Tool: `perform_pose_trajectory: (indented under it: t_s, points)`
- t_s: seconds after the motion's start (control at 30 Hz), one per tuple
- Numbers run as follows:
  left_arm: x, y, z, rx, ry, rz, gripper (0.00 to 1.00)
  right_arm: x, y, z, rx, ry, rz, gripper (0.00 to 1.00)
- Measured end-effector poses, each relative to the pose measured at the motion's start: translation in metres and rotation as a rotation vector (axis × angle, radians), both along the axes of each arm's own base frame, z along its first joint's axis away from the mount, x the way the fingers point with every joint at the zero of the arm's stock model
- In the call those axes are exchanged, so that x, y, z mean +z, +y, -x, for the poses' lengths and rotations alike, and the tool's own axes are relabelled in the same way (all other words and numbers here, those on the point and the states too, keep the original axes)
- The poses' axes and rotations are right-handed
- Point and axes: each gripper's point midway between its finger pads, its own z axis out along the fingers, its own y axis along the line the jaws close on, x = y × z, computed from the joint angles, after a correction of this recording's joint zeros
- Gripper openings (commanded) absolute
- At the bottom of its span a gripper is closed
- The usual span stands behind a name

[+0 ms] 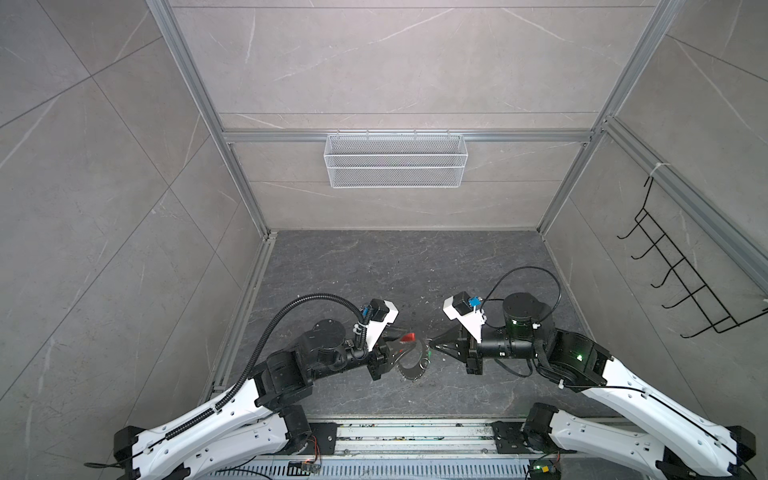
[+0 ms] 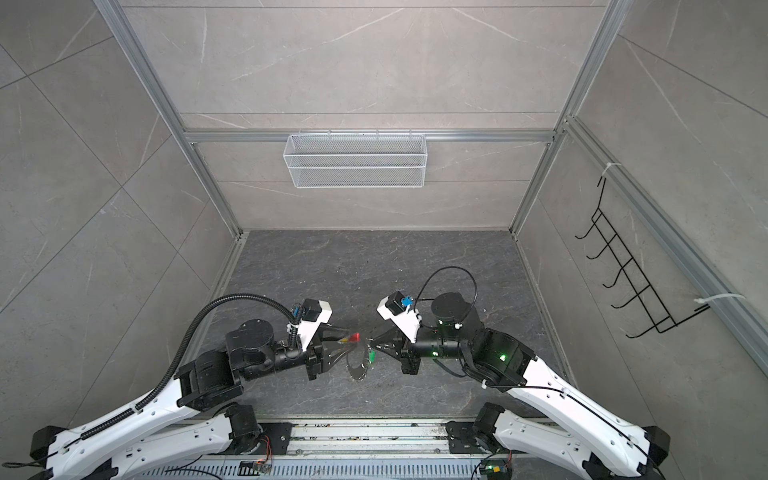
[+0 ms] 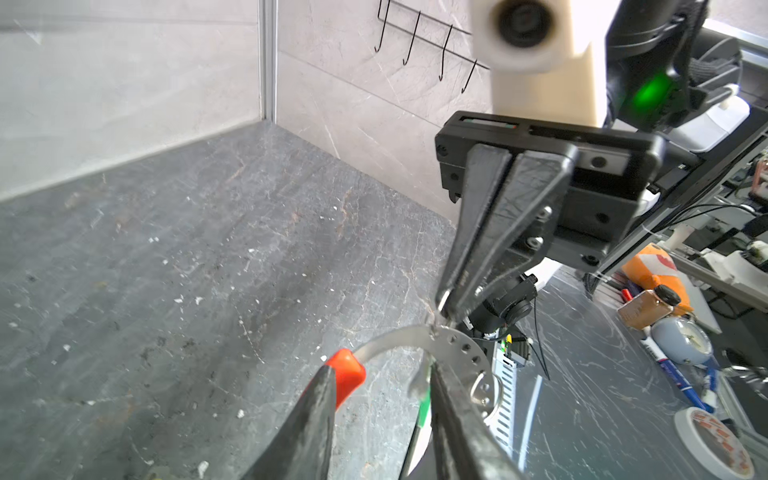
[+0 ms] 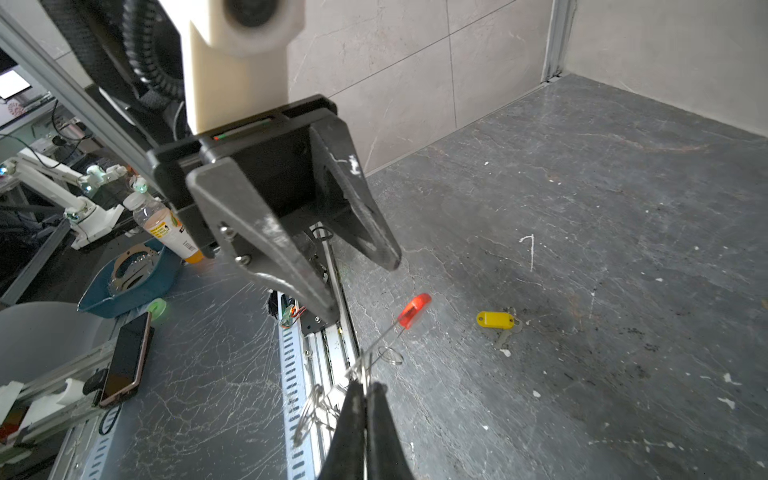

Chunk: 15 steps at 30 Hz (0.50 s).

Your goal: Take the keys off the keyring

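Above the front half of the dark grey stone-patterned bench (image 1: 374, 270), near the middle of its front edge, the two claws meet tip to tip. The right claw (image 4: 365, 386) is pressed together, pinching the thin grey metal keyring (image 3: 461, 340), which hangs clear of the bench. The left claw (image 4: 361, 286) is spread. The red plastic sleeve (image 4: 414, 309) on the keyring sits just beside one of its fingertips (image 3: 328, 374), which covers part of the sleeve in the left wrist view, so contact cannot be told.

The key with the pale green plastic tag (image 3: 424, 409) hangs at the keyring, just below the right claw's tips. The key with the yellow plastic tag (image 4: 496, 320) lies flat on the bench, apart from the keyring. It shows only in the right wrist view and appears in neither top view. A small silver split ring (image 4: 390, 355) hangs on the wire near the right claw's tips.

White specks dot the bench. A white wire-mesh basket (image 1: 395, 160) hangs on the back wall and a black wire hook rack (image 1: 681, 270) on the right wall, both well apart from the claws. An aluminium rail (image 1: 415, 432) runs along the front edge.
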Motion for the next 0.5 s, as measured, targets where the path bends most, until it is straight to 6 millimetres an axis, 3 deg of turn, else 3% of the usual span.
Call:
perform_pose_trajectory:
  t_s: [0.23, 0.43, 0.5]
  points:
    - [-0.014, 0.004, -0.006, 0.056, 0.037, -0.047, 0.45, -0.006, 0.003, -0.034, -0.218, 0.174, 0.051, 0.0]
    - [-0.024, -0.004, -0.001, 0.018, 0.068, -0.076, 0.43, -0.054, 0.018, -0.056, -0.306, 0.374, 0.198, 0.0]
    - [-0.033, -0.013, 0.005, -0.01, 0.085, -0.096, 0.45, -0.06, 0.018, -0.059, -0.331, 0.4, 0.213, 0.0]
